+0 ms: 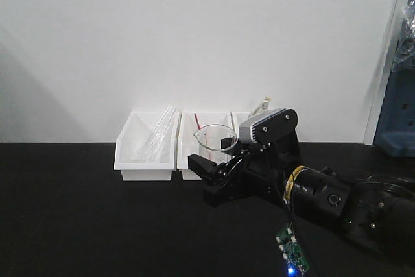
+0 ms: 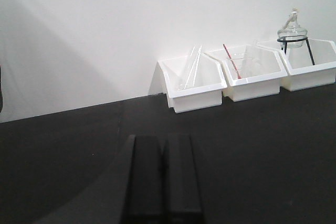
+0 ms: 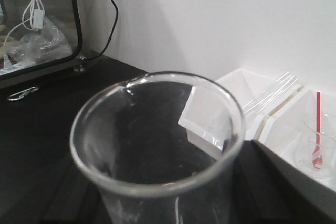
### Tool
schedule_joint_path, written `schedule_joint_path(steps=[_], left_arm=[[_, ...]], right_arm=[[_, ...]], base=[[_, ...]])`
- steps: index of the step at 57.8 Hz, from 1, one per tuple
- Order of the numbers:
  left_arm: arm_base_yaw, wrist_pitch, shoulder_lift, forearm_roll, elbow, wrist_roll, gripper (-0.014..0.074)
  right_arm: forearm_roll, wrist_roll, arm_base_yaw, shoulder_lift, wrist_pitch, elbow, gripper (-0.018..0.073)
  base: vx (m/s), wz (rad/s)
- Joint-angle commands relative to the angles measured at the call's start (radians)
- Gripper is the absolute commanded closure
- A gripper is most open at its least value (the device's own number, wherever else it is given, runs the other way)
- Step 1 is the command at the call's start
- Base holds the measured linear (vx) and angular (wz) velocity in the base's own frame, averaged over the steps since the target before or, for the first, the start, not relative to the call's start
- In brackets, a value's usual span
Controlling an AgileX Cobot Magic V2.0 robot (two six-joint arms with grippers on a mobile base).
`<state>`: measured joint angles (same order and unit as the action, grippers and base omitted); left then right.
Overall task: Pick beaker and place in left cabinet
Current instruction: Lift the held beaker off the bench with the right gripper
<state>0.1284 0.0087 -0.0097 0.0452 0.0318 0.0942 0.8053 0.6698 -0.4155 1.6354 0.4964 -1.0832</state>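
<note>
Right arm: I found the right tool [image 1: 214, 160] held wide apart around the beaker [image 1: 214, 137], gripping its lower part. The beaker stood upright in the tool, spout at 9 o'clock in the front view, and was carried clear above the table [image 1: 97, 225]. It hung just in front of the middle bin [image 1: 202, 168], overlapping that bin's front wall in that view. In the right wrist view the beaker's rim filled the lower frame. I could see the tool's fingers there, dark and blurred, on both sides of the beaker.

Left arm: the left tool [image 2: 164, 142] sat low over bare table, its two fingers pressed together with only a thin seam between them. It held nothing.

Surroundings: three white bins stood side by side against the wall [image 1: 194, 30], at 1 o'clock from the left tool.
- The left bin [image 2: 195, 98] held glass tubes [image 2: 191, 66] leaning toward 1 o'clock.
- The middle bin held a red rod [image 2: 231, 62] in a clear glass.
- The right bin [image 2: 310, 77] held a flask [image 2: 292, 31] on a black tripod [image 2: 310, 51].

A glass-fronted box [image 3: 37, 24] with white cables inside stood at 10 o'clock in the right wrist view.
</note>
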Motion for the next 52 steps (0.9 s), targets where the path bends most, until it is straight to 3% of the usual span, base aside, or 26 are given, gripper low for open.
schedule_joint_path(steps=[1,52], left_arm=[[0.001,-0.083,-0.018,-0.003,0.016,-0.003,0.0595],[0.001,-0.083,-0.018,-0.003,0.016,-0.003,0.0595]], right_arm=[[-0.023,0.002,0.004,-0.049,0.063,-0.025,0.0568],[-0.023,0.002,0.004,-0.049,0.056,-0.025,0.0568]], base=[[0.00,0.00],[-0.02,0.03]])
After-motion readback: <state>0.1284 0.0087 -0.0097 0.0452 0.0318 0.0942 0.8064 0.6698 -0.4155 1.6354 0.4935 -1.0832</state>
